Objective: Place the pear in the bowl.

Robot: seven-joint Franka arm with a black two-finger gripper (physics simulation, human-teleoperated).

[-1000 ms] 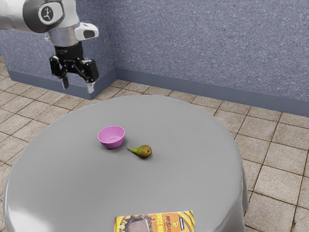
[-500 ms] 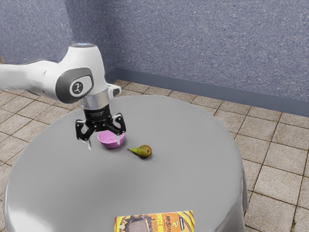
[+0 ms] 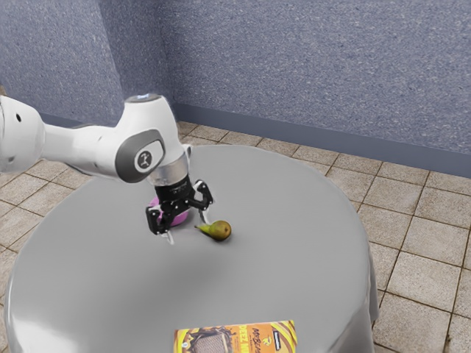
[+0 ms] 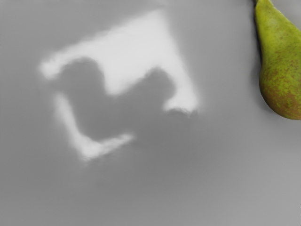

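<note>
The gripper [image 3: 188, 229] is released, its fingers [image 3: 171, 238] spread apart with nothing clasped between them; the pear [image 3: 220, 231] lies on its side on the table [image 3: 294, 257], outside the bowl, just to the exterior view's right of the gripper, its narrow stem end pointing toward the hand and its round end away; the bowl [image 3: 181, 218] stands on the far left side of the pear in the exterior view, partly hidden behind the gripper; the wrist view has the pear off to one side of a pale sheen on the table; a bright packet [image 3: 235, 340] lies at the exterior view's near edge.
</note>
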